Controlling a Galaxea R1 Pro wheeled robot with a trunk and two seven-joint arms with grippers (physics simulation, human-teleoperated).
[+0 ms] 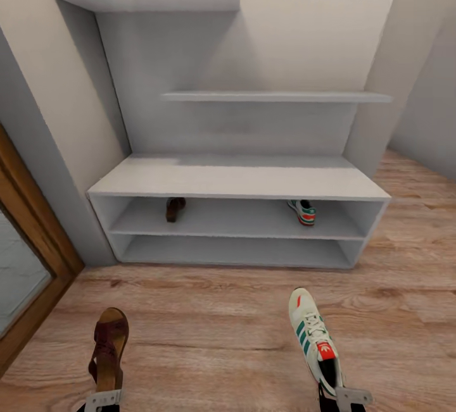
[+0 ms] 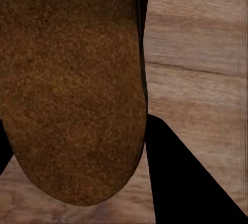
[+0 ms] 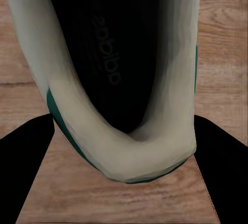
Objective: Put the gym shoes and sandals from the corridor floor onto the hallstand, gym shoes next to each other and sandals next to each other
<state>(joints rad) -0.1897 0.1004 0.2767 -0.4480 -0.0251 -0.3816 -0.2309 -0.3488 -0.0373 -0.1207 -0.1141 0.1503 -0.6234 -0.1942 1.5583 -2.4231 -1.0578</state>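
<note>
Your left gripper (image 1: 101,400) is clamped on a sandal's (image 1: 109,349) heel, your right gripper (image 1: 345,398) on a gym shoe's (image 1: 315,336) heel; both point lengthwise away from the fingers, toes toward the hallstand (image 1: 237,178) ahead.

Bare hallstand top (image 1: 234,179), open floor (image 1: 209,317)

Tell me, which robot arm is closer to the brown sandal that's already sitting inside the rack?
Left. The left gripper is down at the near floor, on the same side as the sandal on the rack. The right gripper is farther across, by the sneaker.
</note>
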